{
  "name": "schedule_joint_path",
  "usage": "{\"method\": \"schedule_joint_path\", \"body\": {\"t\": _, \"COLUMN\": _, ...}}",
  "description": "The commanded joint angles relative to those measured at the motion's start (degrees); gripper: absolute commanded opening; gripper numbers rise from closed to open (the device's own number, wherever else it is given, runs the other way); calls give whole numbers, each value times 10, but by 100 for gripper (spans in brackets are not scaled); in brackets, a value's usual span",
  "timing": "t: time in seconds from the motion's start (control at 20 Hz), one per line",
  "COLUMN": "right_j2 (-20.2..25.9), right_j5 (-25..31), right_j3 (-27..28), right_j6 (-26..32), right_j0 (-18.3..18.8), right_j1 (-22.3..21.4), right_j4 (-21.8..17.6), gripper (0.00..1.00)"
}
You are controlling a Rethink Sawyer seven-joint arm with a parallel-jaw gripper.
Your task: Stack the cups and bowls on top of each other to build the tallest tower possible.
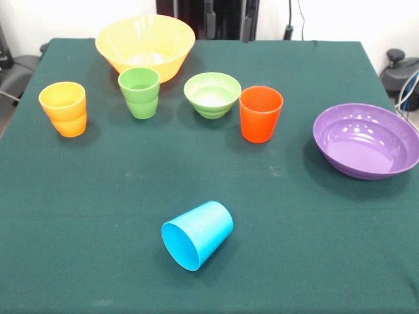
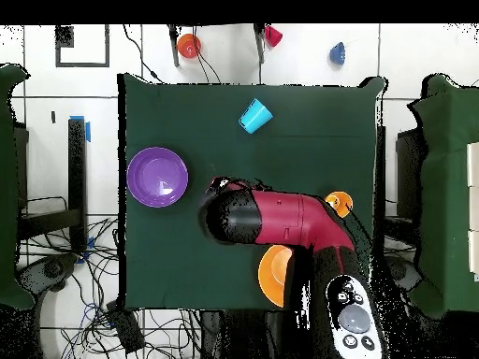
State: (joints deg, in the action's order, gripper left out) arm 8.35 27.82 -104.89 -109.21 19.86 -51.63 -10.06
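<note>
From above, the green-covered desk (image 2: 159,271) carries a light blue cup (image 2: 254,116) lying on its side near the far edge and a wide purple bowl (image 2: 157,176) at the left. The red and black arm (image 2: 281,220) reaches across the middle of the desk from the bottom right and hides what lies under it, its gripper out of sight. An orange-yellow bowl (image 2: 273,274) shows partly below the arm, a yellow-orange cup (image 2: 339,202) peeks out at its right, and three small coloured pieces, orange (image 2: 188,45), magenta (image 2: 273,35) and blue (image 2: 338,52), sit on the white floor (image 2: 412,51) beyond the desk.
</note>
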Motion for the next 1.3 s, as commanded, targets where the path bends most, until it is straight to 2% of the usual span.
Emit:
{"method": "schedule_joint_path", "body": {"t": 0.05, "right_j2": -10, "right_j5": 37, "right_j3": 31, "right_j6": -11, "right_j0": -3, "right_j1": 32, "right_j4": -41, "gripper": 100}}
{"method": "schedule_joint_path", "body": {"t": 0.2, "right_j2": -16, "right_j5": 48, "right_j3": 39, "right_j6": -11, "right_j0": -6, "right_j1": 41, "right_j4": -40, "gripper": 100}}
{"method": "schedule_joint_path", "body": {"t": 0.3, "right_j2": -21, "right_j5": 41, "right_j3": 45, "right_j6": -10, "right_j0": -14, "right_j1": 57, "right_j4": -51, "gripper": 100}}
{"method": "schedule_joint_path", "body": {"t": 0.5, "right_j2": -26, "right_j5": 11, "right_j3": 52, "right_j6": -26, "right_j0": -24, "right_j1": 86, "right_j4": -48, "gripper": 100}}
{"method": "schedule_joint_path", "body": {"t": 0.9, "right_j2": -47, "right_j5": 4, "right_j3": 66, "right_j6": -33, "right_j0": -46, "right_j1": 98, "right_j4": -44, "gripper": 100}}
{"method": "schedule_joint_path", "body": {"t": 1.3, "right_j2": -67, "right_j5": -24, "right_j3": 78, "right_j6": -61, "right_j0": -88, "right_j1": 124, "right_j4": -32, "gripper": 100}}
